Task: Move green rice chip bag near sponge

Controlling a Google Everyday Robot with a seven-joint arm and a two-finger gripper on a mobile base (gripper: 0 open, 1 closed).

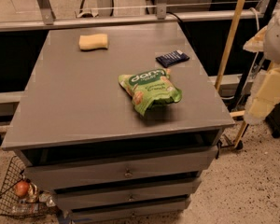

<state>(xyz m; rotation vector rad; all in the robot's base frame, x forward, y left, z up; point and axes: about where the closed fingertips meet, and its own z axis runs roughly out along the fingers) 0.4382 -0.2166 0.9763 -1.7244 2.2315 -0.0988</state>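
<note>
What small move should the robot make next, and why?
Probably bring the gripper from the right edge of the view leftward, over the green rice chip bag. The bag lies untouched at the front right of the cabinet top, while the sponge sits at the far left, well apart.

Grey drawer cabinet (168, 164), speckled floor (254, 185), wire basket (7, 178)

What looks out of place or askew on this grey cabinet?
Nothing is spilled or damaged. The crinkly bright green rice chip bag lies askew, apart from the pale yellow sponge at the far left. The gripper is partly in view; its pale fingers show at right.
</note>
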